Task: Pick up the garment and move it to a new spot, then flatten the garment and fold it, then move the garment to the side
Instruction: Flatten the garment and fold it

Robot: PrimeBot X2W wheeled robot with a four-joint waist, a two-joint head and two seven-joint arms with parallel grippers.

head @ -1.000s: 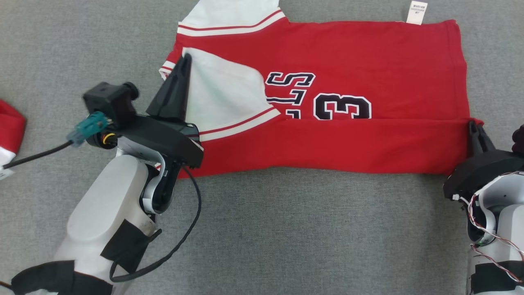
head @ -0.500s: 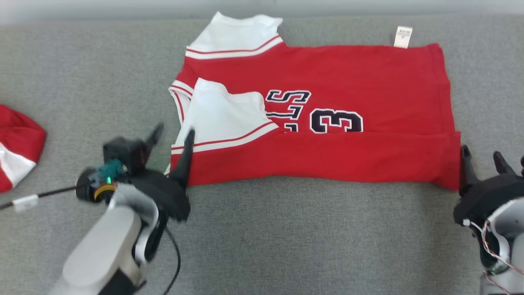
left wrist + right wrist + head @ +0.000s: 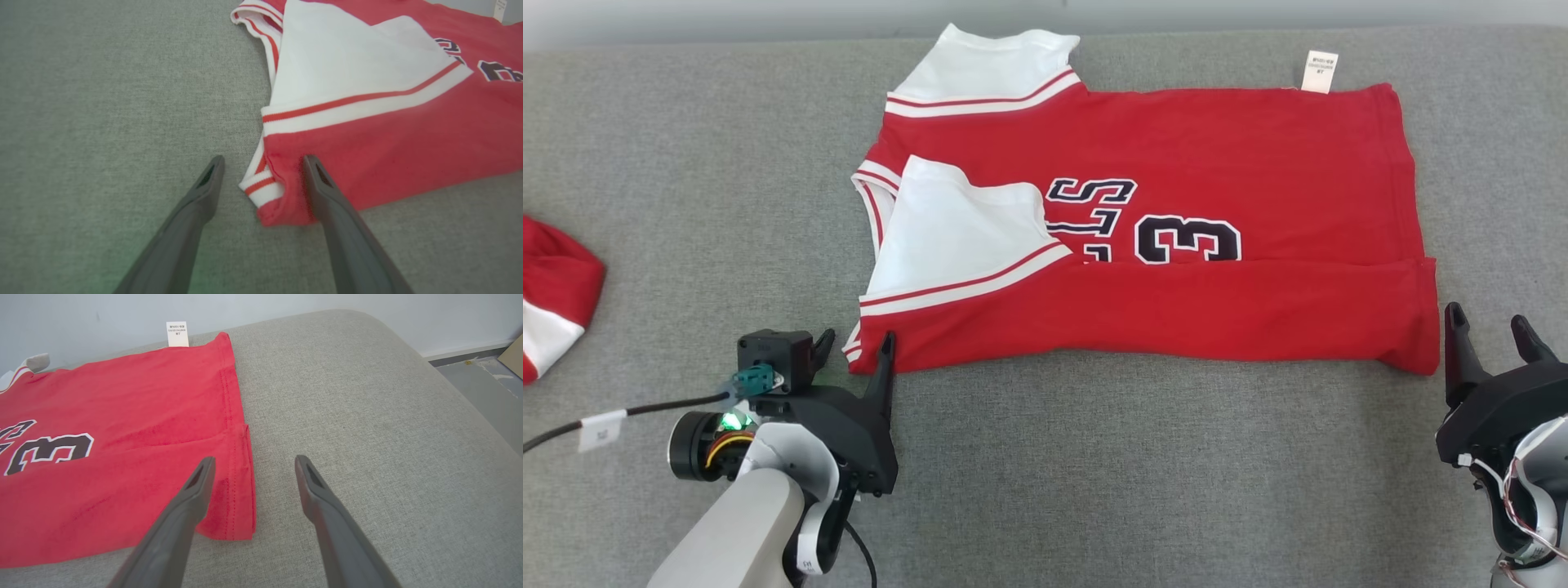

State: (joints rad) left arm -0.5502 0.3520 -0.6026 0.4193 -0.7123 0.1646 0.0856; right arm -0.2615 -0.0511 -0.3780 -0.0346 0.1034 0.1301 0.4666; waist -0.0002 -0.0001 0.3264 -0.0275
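Note:
The garment is a red jersey with white sleeves and dark numerals. It lies flat on the grey cushion, collar to the left, with its near long edge folded over onto itself. My left gripper stands open at the garment's near left corner. In the left wrist view that corner lies between the left gripper's spread fingers, ungripped. My right gripper is open just right of the near right corner. The right wrist view has the hem between the right gripper's fingers, which hold nothing.
A second red and white cloth lies at the far left edge. Grey cushion stretches in front of the jersey. A white label sticks out at the jersey's far right. The cushion's rounded right end drops to the floor.
Both grippers have opened, let go of the folded near edge and drawn back toward me. The head camera has also shifted, so the far wall now shows.

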